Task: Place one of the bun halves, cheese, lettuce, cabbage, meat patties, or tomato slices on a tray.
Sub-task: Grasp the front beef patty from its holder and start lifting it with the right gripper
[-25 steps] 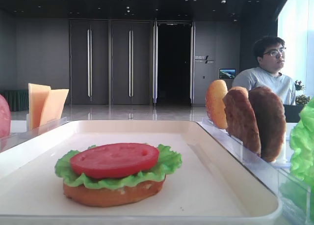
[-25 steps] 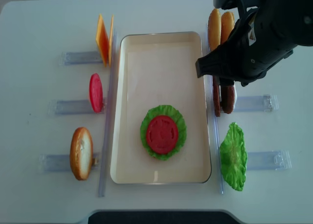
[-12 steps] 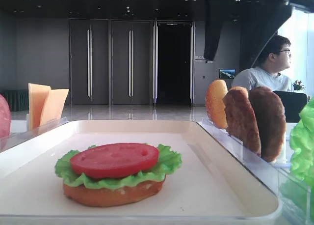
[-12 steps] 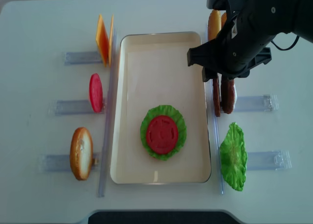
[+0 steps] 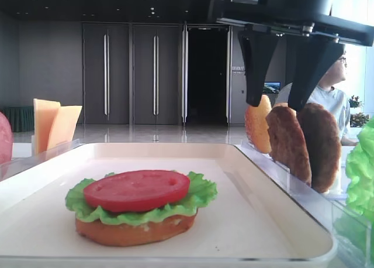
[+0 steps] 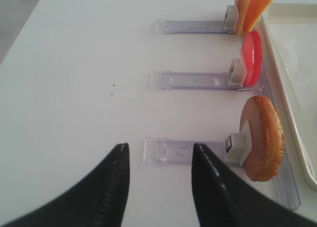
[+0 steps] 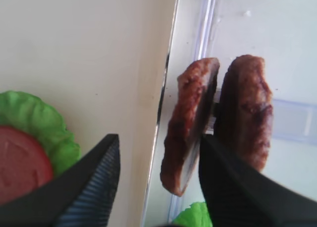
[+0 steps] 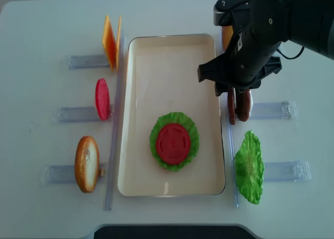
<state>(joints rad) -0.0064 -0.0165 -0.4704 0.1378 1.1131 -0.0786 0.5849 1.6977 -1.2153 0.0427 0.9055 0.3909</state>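
Observation:
Two dark-brown meat patties [image 8: 243, 107] [image 7: 190, 123] stand on edge in a clear holder just right of the cream tray [image 8: 172, 37]. My right gripper [image 8: 232, 90] [image 7: 158, 140] hangs open over them; its jaws straddle the patty nearest the tray, without touching it. On the tray lies a bun bottom [image 5: 131, 232] with lettuce [image 8: 190, 140] and a tomato slice [image 8: 173, 143] on top. My left gripper [image 6: 158, 155] is open and empty over the table, left of an upright bun half [image 6: 262, 138].
Left of the tray, clear holders carry cheese slices [image 8: 109, 40], a tomato slice [image 8: 102, 98] and a bun half [image 8: 86, 163]. A lettuce leaf [image 8: 248, 167] stands at the right front. Another bun half [image 5: 257, 124] stands behind the patties. A seated person [image 5: 327, 95] is in the background.
My right arm has swung left and come down over the patties, its open fingers now showing in the high exterior view. The stack on the tray has not moved.

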